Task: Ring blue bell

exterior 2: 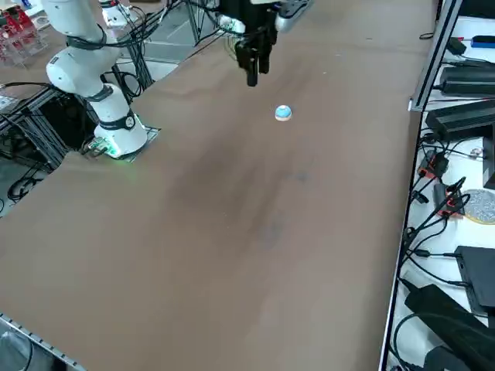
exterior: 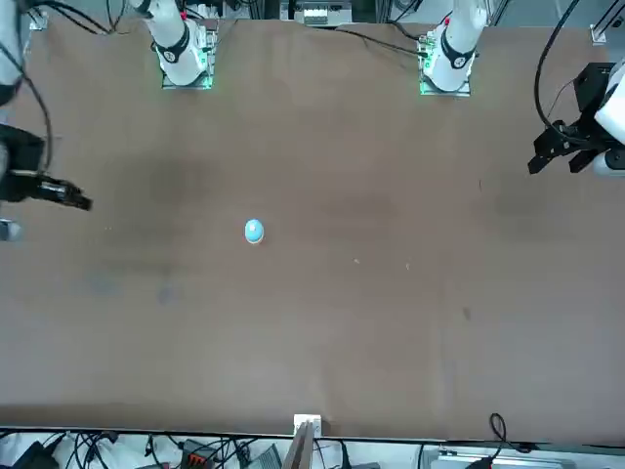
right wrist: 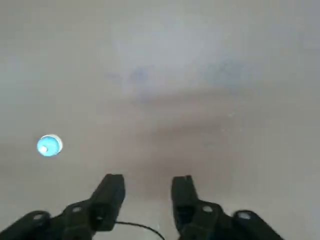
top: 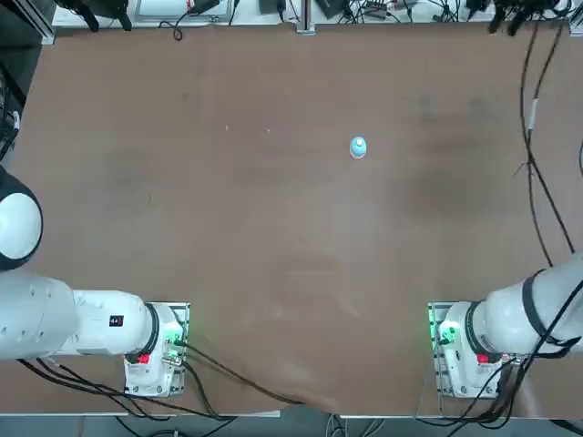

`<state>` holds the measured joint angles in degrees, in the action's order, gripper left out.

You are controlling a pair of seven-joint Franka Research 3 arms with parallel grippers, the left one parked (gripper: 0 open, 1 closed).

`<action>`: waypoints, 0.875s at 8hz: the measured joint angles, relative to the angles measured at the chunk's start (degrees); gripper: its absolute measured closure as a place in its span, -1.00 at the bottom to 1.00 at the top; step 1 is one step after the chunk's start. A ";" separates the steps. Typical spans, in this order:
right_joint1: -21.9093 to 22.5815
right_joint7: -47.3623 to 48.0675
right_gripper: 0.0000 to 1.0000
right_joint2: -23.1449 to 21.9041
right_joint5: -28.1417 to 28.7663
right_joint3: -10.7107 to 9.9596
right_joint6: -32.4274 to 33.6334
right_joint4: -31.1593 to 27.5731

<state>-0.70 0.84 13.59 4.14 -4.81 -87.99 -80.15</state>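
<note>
The blue bell (top: 357, 148) is a tiny light-blue dome with a whitish base, standing alone on the brown table, far from the arm bases. It also shows in the front view (exterior: 254, 231), the right side view (exterior 2: 283, 114) and the right wrist view (right wrist: 49, 146). My right gripper (exterior 2: 252, 73) hangs above the table, well off to the robot's right of the bell and not touching it. In the wrist view my right gripper (right wrist: 147, 189) is open, its two dark fingers (right wrist: 112, 189) standing apart with only bare table between them.
The brown table (top: 273, 237) spreads wide around the bell. The right arm's base (top: 460, 350) stands at the near edge. Cables and black boxes (exterior 2: 464, 116) lie along the table's far side, beyond a rail.
</note>
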 joint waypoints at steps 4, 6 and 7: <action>0.13 -0.67 -1.00 -8.04 -0.69 0.53 -0.57 -5.26; 0.87 -0.10 -1.00 -13.46 -0.87 1.27 -3.87 -14.13; 1.22 0.40 -1.00 -14.29 -1.00 1.60 -4.95 -16.15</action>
<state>0.52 1.24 -0.70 3.14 -3.20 -92.93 -96.30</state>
